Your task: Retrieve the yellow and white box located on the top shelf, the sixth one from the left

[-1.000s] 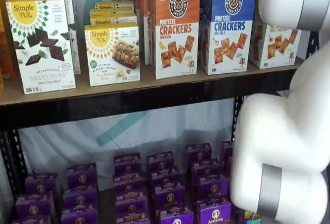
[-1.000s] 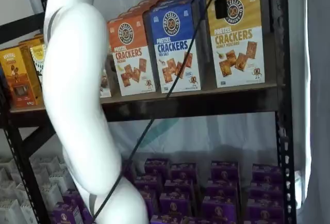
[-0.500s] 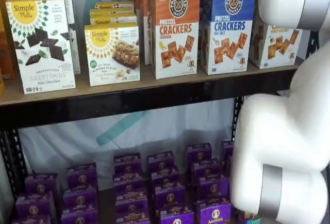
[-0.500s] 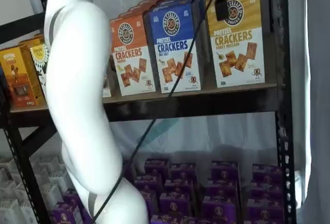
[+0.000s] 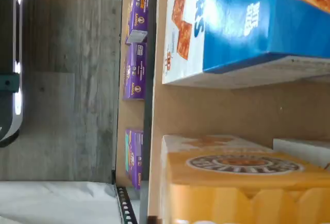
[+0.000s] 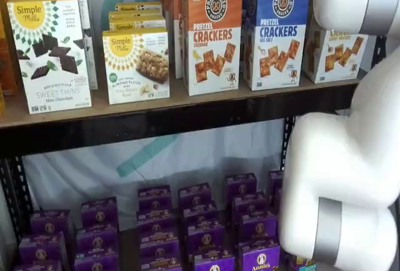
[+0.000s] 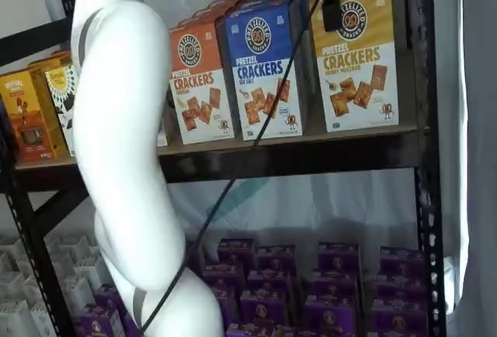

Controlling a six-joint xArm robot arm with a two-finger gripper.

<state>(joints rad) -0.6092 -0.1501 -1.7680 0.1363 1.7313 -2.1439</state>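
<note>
Arm has crept right since a second ago. Claw is down around the top of the yellow and white box on the top shelf; finger state unreadable. Close squarely, clear of the blue box alongside.

On the top shelf we read "Simple Mills", "SWEET THINS" and "Mint Chocolate" on the white box near its left end, and "Simple Mills" on the smaller white box beside it. The orange box says "PRETZEL CRACKERS", under a round "PRETZELIZED" logo. The blue box also reads "PRETZEL CRACKERS". By the right edge, the yellow and white box carries "PRETZEL CRACKERS". On the purple boxes below, we make out "Annie's".
</note>
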